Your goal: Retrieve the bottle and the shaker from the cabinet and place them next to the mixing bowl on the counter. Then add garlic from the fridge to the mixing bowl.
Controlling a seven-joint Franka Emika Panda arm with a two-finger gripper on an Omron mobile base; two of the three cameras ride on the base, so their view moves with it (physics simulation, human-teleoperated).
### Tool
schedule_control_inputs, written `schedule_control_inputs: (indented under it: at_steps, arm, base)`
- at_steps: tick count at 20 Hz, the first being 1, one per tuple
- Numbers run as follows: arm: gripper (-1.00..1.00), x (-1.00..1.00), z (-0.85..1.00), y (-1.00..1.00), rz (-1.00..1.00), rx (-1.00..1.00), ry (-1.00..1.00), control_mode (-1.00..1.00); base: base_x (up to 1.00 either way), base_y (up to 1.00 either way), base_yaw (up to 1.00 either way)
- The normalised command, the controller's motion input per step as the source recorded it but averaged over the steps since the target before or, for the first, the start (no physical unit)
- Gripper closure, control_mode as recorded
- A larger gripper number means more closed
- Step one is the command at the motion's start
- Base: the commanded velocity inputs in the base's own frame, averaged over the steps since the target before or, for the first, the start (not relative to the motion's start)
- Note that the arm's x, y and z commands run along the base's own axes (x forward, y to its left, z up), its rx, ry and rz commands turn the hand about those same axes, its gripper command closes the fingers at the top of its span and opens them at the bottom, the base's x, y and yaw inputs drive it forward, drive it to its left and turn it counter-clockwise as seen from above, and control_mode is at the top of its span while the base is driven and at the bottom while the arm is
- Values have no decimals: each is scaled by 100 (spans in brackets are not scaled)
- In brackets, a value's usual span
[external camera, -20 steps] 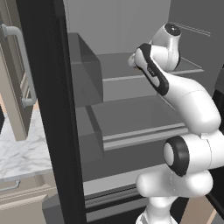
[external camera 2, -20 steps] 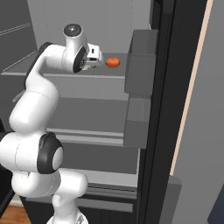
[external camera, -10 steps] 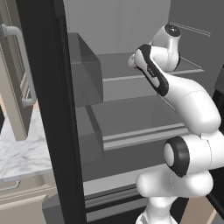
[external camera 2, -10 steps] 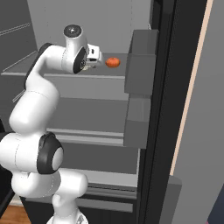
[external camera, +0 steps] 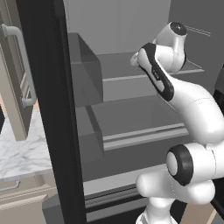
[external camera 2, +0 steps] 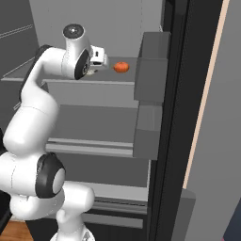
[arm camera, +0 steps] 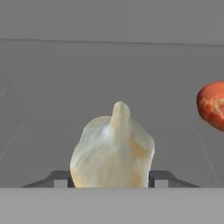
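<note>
A pale, cream garlic (arm camera: 113, 151) bulb with a pointed top sits on a grey upper shelf of the open fridge (external camera 2: 89, 117). My gripper (arm camera: 111, 180) reaches in level with that shelf. Its two dark fingertips (arm camera: 59, 178) press against the bulb's left and right sides, so it is shut on the garlic. From the right base view the gripper (external camera 2: 96, 65) hangs just over the shelf's front part. The bottle, the shaker and the mixing bowl are out of view.
A red-orange round fruit (external camera 2: 121, 67) lies on the same shelf, just right of the garlic (arm camera: 212, 105). Grey door bins (external camera 2: 150, 70) stand to the right. The fridge's black door edge (external camera: 57, 109) rises on the left, with the beige cabinet door (external camera: 13, 78) and marble counter (external camera: 22, 153) beyond.
The jaws have closed in from wide open onto the garlic. The arm has shifted a little, and the base has stayed where it was.
</note>
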Motion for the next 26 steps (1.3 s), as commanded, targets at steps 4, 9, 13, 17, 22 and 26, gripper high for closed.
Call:
schedule_control_inputs:
  at_steps: [4,9,13,17,22,26]
  arm:
    - [100,-100,52,0,0,1,-18,-100]
    - [100,-100,52,0,0,0,-6,-100]
    - [100,-100,22,0,0,0,3,-100]
    - [100,-100,0,0,0,0,13,-100]
    - [100,-99,0,1,-7,0,18,-100]
    - [100,-99,0,0,-6,1,9,-100]
  base:
    - [0,0,0]
    - [0,0,0]
    - [0,0,0]
    - [0,0,0]
    - [0,0,0]
    - [0,0,0]
